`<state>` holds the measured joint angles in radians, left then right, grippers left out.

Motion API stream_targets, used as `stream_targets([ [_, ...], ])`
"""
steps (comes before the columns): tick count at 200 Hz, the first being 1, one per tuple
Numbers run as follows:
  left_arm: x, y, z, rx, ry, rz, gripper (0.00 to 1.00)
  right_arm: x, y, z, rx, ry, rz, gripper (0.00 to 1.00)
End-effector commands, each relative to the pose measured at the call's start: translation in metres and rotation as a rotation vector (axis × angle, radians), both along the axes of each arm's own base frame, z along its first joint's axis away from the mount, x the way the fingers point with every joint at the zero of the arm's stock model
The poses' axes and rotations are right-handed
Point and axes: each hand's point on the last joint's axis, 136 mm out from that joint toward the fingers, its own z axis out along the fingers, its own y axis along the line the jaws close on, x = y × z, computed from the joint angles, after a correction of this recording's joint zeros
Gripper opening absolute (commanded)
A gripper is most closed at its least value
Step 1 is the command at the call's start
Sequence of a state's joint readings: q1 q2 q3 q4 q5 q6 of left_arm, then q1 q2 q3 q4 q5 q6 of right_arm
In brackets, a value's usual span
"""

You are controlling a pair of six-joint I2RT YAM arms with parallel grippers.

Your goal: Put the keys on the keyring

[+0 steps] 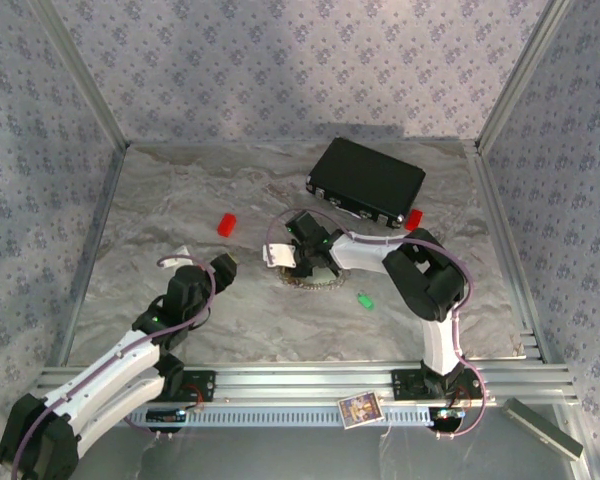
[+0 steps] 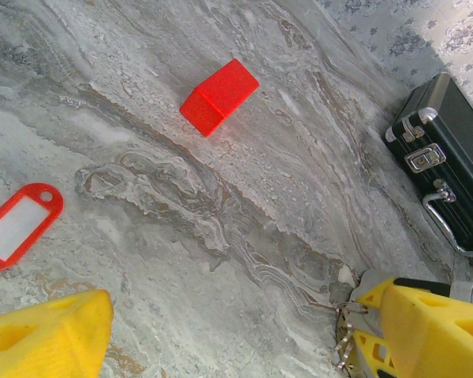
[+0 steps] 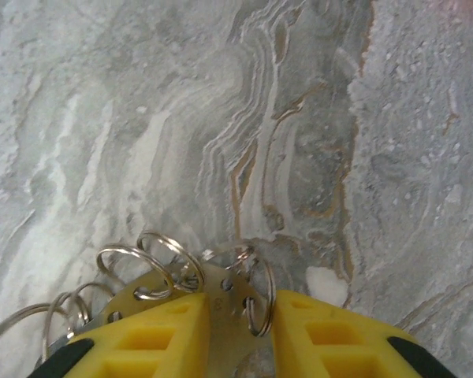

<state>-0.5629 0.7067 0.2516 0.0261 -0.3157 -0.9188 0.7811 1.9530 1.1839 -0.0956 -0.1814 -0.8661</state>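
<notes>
The keyring [image 3: 221,287] is a small metal plate with holes carrying several split rings; it lies on the marbled table [image 1: 180,200] mid-scene [image 1: 315,282]. My right gripper [image 3: 238,315] is down on it, with the yellow fingers [image 3: 331,339] closing on the plate's end and one ring. A green key [image 1: 364,299] lies just right of it. A red-and-white key [image 2: 20,220] lies flat to the left of my left gripper [image 2: 240,323], which hovers open over bare table with nothing between its fingers. In the left wrist view the keyring [image 2: 347,335] shows beside the right gripper's fingers.
A black case [image 1: 365,180] lies at the back right, with a red block [image 1: 414,218] by its near corner. Another red block [image 1: 227,223] sits ahead of the left gripper. Metal frame rails border the table.
</notes>
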Motion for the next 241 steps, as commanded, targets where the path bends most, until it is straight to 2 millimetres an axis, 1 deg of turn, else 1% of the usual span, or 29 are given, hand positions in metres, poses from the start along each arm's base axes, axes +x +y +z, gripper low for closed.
stream_targets([
  [1, 0.001, 0.007, -0.002, 0.000, -0.008, 0.033, 0.87, 0.001, 0.006, -0.001, -0.003, 0.010, 0.028, 0.24],
  [46, 0.001, 0.007, -0.001, 0.001, -0.009, 0.033, 0.87, 0.000, 0.009, 0.006, 0.015, 0.017, 0.030, 0.06],
  [67, 0.001, 0.007, -0.001, 0.001, -0.008, 0.033, 0.87, 0.000, 0.008, 0.012, 0.029, 0.025, 0.028, 0.00],
  [110, 0.002, 0.006, 0.001, 0.009, -0.017, 0.027, 0.87, -0.002, 0.007, 0.018, 0.062, 0.055, 0.015, 0.00],
  [126, 0.005, 0.001, 0.007, 0.039, -0.047, -0.017, 0.87, -0.003, 0.007, 0.029, 0.105, 0.069, 0.007, 0.00],
  [143, 0.009, -0.006, 0.016, 0.112, -0.088, -0.083, 0.88, -0.005, 0.008, 0.047, 0.159, 0.073, 0.002, 0.00],
  [151, 0.012, -0.010, 0.021, 0.162, -0.111, -0.126, 0.88, -0.004, 0.009, 0.059, 0.189, 0.072, -0.001, 0.00],
  [153, 0.013, -0.011, 0.022, 0.174, -0.116, -0.135, 0.88, -0.009, 0.005, 0.052, 0.180, 0.090, -0.004, 0.00],
  [155, 0.014, -0.013, 0.023, 0.181, -0.122, -0.146, 0.88, -0.011, 0.003, 0.052, 0.183, 0.096, -0.006, 0.00],
  [183, 0.030, -0.034, 0.043, 0.331, -0.181, -0.311, 0.88, -0.020, -0.001, 0.071, 0.254, 0.116, -0.016, 0.00],
  [198, 0.042, -0.047, 0.052, 0.386, -0.217, -0.395, 0.86, -0.024, -0.002, 0.079, 0.285, 0.120, -0.014, 0.00],
  [209, 0.046, -0.064, 0.057, 0.401, -0.255, -0.515, 0.82, -0.025, -0.004, 0.084, 0.307, 0.124, -0.017, 0.00],
  [214, 0.050, -0.068, 0.058, 0.405, -0.265, -0.550, 0.80, -0.026, -0.005, 0.087, 0.319, 0.125, -0.015, 0.00],
  [225, 0.056, -0.078, 0.061, 0.404, -0.282, -0.644, 0.72, -0.026, -0.007, 0.093, 0.343, 0.129, -0.019, 0.00],
  [241, 0.058, -0.095, 0.059, 0.410, -0.310, -0.811, 0.62, -0.026, -0.010, 0.097, 0.372, 0.142, -0.023, 0.00],
])
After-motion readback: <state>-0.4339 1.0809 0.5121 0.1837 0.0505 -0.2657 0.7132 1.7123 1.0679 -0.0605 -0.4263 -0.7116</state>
